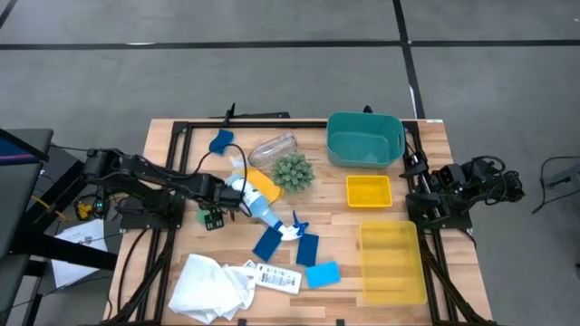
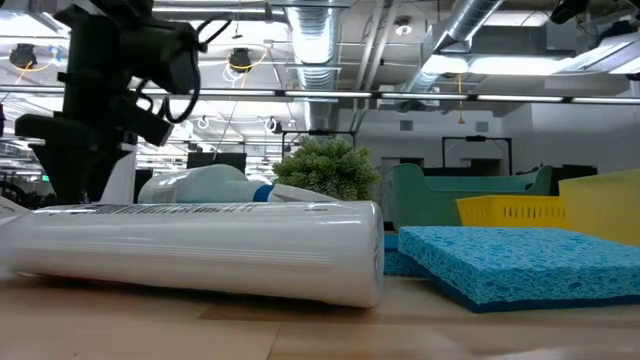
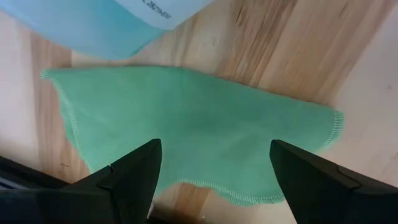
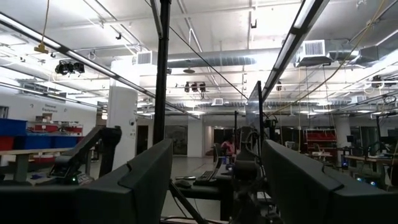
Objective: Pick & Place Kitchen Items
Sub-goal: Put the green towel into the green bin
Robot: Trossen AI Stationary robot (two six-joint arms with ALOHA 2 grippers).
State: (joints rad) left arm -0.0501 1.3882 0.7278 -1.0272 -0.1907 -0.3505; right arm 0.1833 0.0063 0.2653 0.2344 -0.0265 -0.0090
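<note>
Nearest us in the low view, a white tube (image 2: 200, 250) lies on its side across the lower left of the frame; it carries a strip of small print that we cannot read. Just right of it sits a blue sponge (image 2: 520, 262) on the wooden counter (image 2: 300, 330).

From above, the white cloth (image 1: 210, 285) lies at the lower left, with two darker blue sponges (image 1: 268, 243) near the centre.

The spray bottle (image 1: 261, 210) lies on its side, blue trigger toward the centre. The left pincer (image 1: 237, 204) hovers over a green cloth left of the bottle, fingers spread wide and holding nothing. Its wrist view shows the green cloth (image 3: 199, 134) flat on the wood below the fingers, and the bottle's label text at the upper edge is too cropped for us to read.

Farther back lie the clear cup (image 1: 274, 147), a green plant ball (image 1: 293, 171), a yellow bin (image 1: 369, 191) and a teal bin (image 1: 365, 139).

The right pincer (image 1: 419, 179) waits at the right edge, fingers apart, empty.
</note>
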